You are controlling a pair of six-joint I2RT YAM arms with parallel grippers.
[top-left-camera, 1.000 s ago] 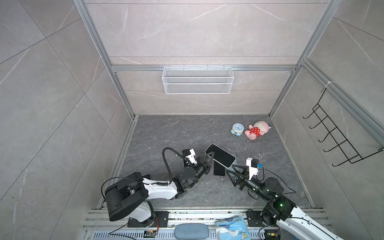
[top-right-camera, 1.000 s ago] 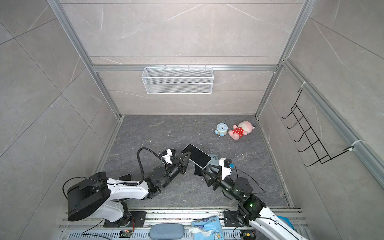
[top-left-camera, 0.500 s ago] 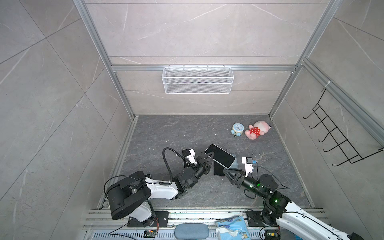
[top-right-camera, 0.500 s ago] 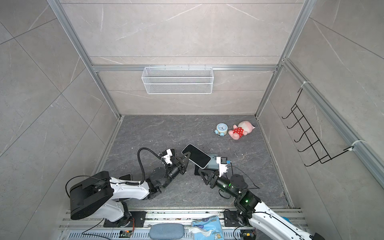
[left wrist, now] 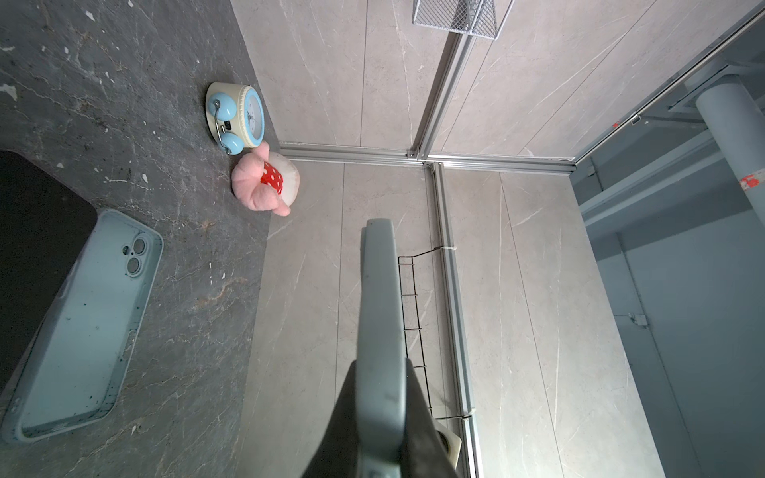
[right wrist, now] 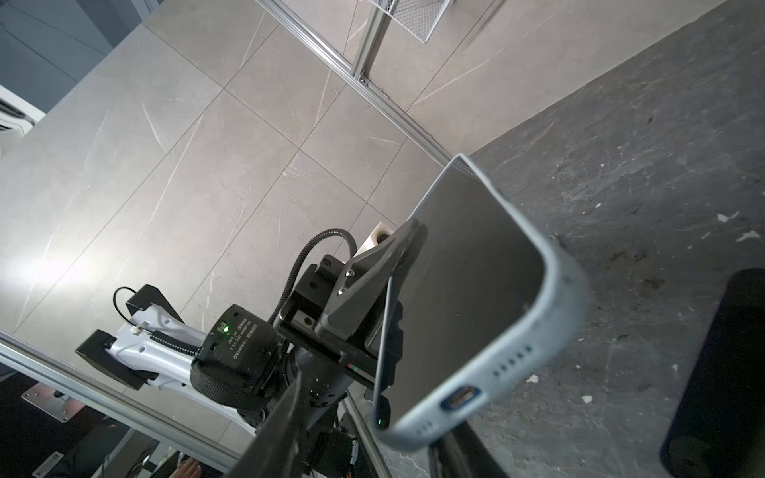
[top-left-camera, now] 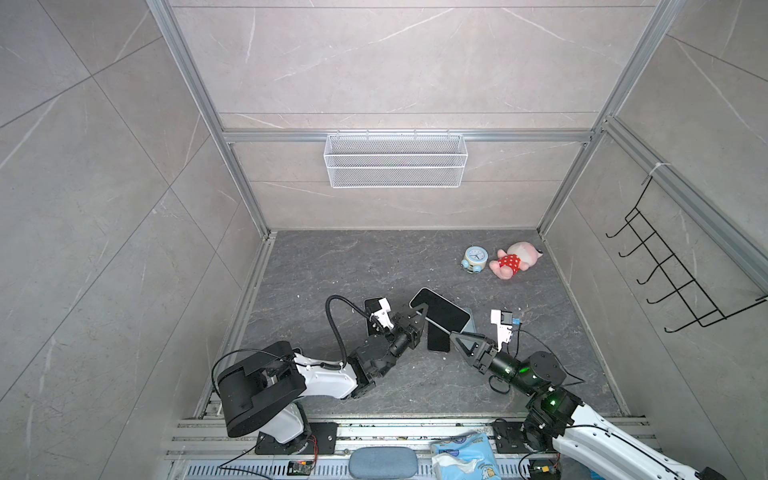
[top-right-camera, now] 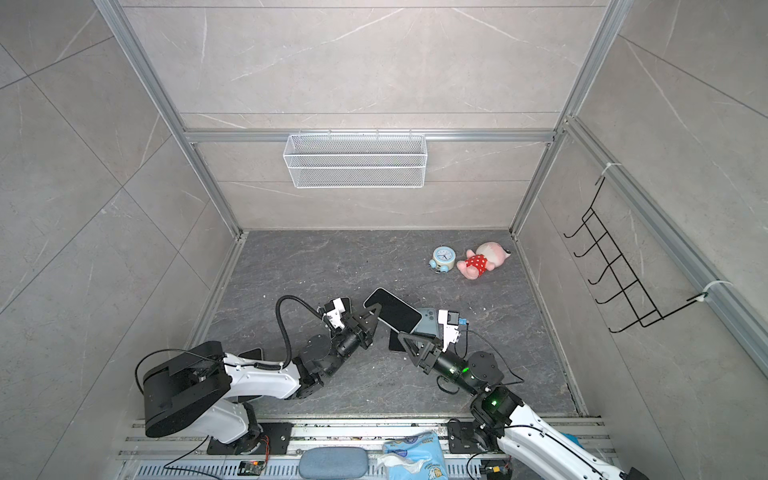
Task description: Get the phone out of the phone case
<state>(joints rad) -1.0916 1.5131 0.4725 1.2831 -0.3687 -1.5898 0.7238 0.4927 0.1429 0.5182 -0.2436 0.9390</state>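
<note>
One phone [top-left-camera: 442, 311], screen up, pale blue phone case [right wrist: 517, 360] wrapped round its rim, is held tilted above the floor [top-left-camera: 374, 257], mid-width and nearer the front edge. Left gripper [top-left-camera: 419, 311] is clamped on its long side. Right gripper [top-left-camera: 453, 336] has jaws apart, straddling the port end; contact unclear. An empty blue case [left wrist: 82, 323] lies flat on the floor beneath, partly over a black slab [top-left-camera: 438, 345].

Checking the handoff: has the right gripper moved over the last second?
Yes. In a top view the right gripper has shifted slightly leftward and toward the clock, up to the near end of the phone.
</note>
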